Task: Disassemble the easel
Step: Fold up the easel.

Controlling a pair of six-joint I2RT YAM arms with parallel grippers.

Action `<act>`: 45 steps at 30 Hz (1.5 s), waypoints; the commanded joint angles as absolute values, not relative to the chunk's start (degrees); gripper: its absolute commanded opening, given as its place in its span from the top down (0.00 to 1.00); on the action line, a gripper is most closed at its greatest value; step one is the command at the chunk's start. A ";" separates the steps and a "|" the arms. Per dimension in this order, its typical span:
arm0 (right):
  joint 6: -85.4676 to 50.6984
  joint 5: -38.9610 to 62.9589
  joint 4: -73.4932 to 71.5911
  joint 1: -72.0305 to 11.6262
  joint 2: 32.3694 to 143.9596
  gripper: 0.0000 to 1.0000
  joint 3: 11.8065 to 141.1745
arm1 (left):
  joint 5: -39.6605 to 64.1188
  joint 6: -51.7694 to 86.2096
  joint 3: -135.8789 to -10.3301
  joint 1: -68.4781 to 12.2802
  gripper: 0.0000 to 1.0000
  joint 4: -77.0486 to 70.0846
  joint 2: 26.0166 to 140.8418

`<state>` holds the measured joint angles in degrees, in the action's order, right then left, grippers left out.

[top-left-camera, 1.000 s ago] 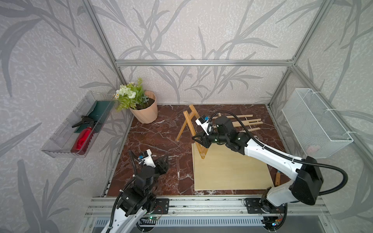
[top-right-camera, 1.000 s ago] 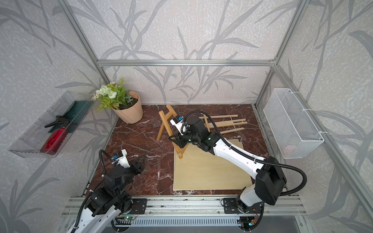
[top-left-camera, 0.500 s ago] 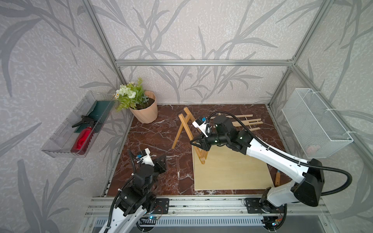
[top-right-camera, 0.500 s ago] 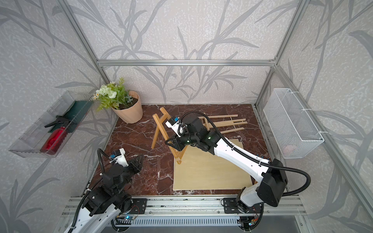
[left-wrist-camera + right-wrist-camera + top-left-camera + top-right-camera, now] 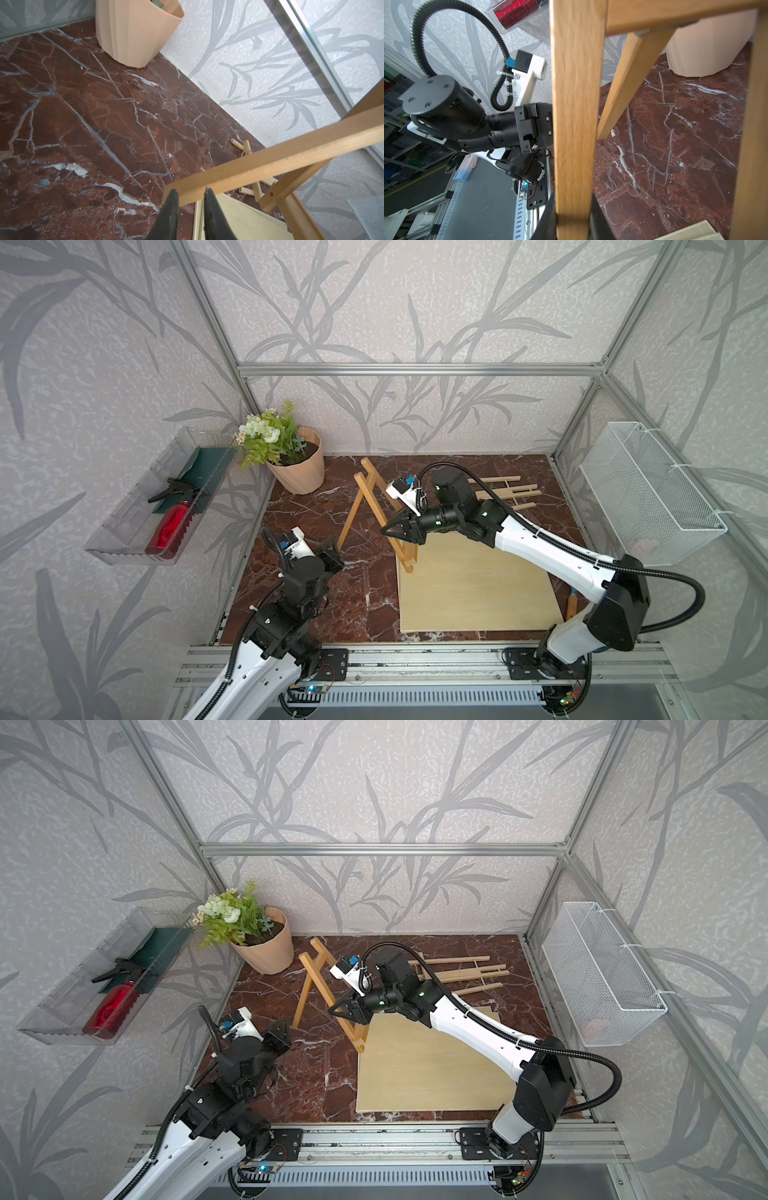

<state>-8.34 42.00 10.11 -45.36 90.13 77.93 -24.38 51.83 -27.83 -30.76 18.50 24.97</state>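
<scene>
so the easel point(image 5: 374, 506) is held up in the air over the middle of the tabletop point(image 5: 316, 506), splayed open. A front foot hangs above the corner of the pale board point(image 5: 478, 593) and the back leg point(image 5: 350, 516) is kicked out toward the left arm. A few loose slats point(image 5: 505, 491) lie flat at the back, so my guess is it's partway taken apart

right end effector point(image 5: 572, 220) is clamped on one front upright point(image 5: 575, 104), partway up it. Reads like the anchor grip, holding the frame steady so the other side has something to pull against. That arm is stretched long from its base out over the board, wrist turned so the fingers point sideways across the scene

left end effector point(image 5: 190, 192) has its fingers nearly together close by the foot of the back leg, gripping nothing as far as I can tell. That arm is tucked in low and short, aimed forward at the foot. Probably set up to swing or tug that leg off its hinge, though a bite that shallow could slip
</scene>
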 commanded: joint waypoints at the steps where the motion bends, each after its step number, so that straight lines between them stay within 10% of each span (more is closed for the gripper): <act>1: -8.87 49.02 -0.86 -42.80 90.35 1.00 76.38 | -31.51 50.40 -29.91 -30.85 0.79 14.74 27.33; 13: -11.46 53.15 -9.60 -42.10 87.19 1.00 67.77 | -35.69 47.41 -37.62 -30.00 0.85 6.26 49.31; 45: -31.78 54.15 -40.54 -38.54 89.25 1.00 58.73 | -5.24 58.04 -36.91 -36.94 1.00 -20.92 68.74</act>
<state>-28.40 52.12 -29.65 -38.61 88.99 58.35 -7.40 56.62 -35.48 -36.25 -14.92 67.59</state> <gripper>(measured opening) 0.218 0.048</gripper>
